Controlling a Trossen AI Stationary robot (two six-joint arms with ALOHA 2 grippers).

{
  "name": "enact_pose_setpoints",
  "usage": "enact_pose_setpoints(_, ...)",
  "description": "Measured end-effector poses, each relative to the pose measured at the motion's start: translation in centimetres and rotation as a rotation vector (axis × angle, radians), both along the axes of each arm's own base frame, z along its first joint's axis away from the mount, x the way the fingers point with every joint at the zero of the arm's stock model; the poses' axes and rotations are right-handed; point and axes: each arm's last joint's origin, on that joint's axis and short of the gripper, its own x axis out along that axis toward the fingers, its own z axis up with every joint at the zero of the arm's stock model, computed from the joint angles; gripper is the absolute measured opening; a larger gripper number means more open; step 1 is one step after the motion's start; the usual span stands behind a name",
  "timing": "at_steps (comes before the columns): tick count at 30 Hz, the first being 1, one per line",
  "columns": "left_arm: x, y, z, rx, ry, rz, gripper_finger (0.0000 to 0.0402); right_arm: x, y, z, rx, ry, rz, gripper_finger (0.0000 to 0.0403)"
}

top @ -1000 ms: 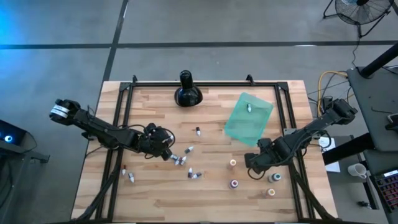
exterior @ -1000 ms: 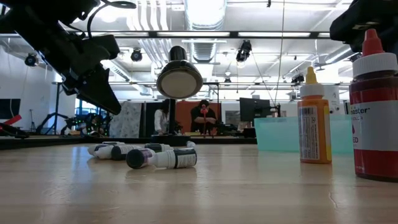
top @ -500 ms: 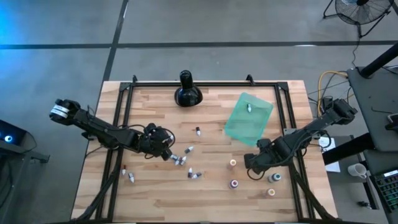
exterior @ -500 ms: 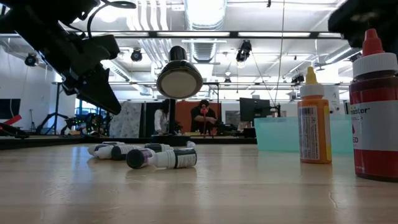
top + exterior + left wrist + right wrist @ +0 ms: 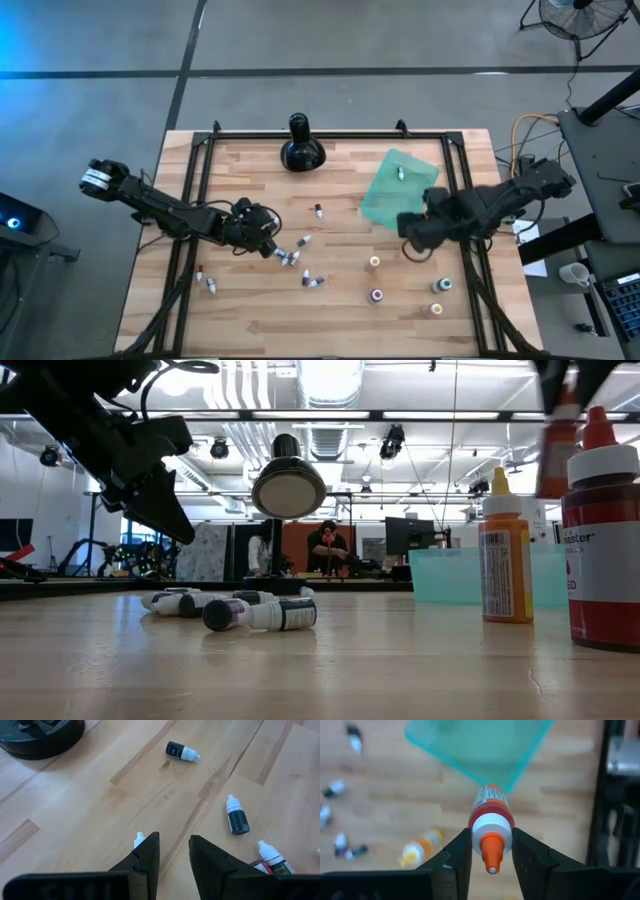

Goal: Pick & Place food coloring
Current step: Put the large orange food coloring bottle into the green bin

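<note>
Since half a second ago my right arm has swung away from the standing bottles toward the green sheet (image 5: pixel 400 188), and my right tool (image 5: pixel 412 227) now hangs at the sheet's near corner, lifted off the table (image 5: pixel 240 310). My left arm has not moved.

From above I see the wooden table with a black long-necked object (image 5: pixel 301 146) at its far edge. On the sheet lies one tiny vial (image 5: pixel 401 174).

My right tool is clamped on an orange-capped bottle (image 5: pixel 491 822); in its wrist view the fingers (image 5: pixel 457 851) press both sides of the white collar and the nozzle points back at the camera, with the sheet beyond it. In the level view the same bottle shows as an orange blur (image 5: pixel 556 445) high at the right.

My left tool (image 5: pixel 173 851) hovers low over the scattered small vials near the table's middle, its fingers parted and holding nothing; a white vial tip (image 5: pixel 138 839) peeks out just beside one finger. A dark vial (image 5: pixel 182 751) and a green one (image 5: pixel 236 815) lie flat ahead of it.

Still standing on the table's right side are a red bottle (image 5: pixel 603 550) and a yellow-capped orange one (image 5: pixel 505 552)
</note>
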Motion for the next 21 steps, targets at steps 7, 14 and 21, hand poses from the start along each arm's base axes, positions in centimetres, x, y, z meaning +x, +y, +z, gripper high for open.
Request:
enact_pose_setpoints(7,0.0,0.0,0.0,-0.003,-0.001,0.003,0.0080,1.1,-5.9,-0.9,-0.055,0.081,-0.009,0.0111)
enact_pose_setpoints(14,0.0,0.0,0.0,-0.029,-0.014,0.030,0.0080,1.5,-9.2,-4.5,0.045,0.122,0.050,0.0111)
enact_pose_setpoints(21,-0.1,0.0,-0.1,-0.058,-0.020,0.055,0.0080,-1.1,-11.4,-7.2,0.113,0.036,-0.071,0.0111)
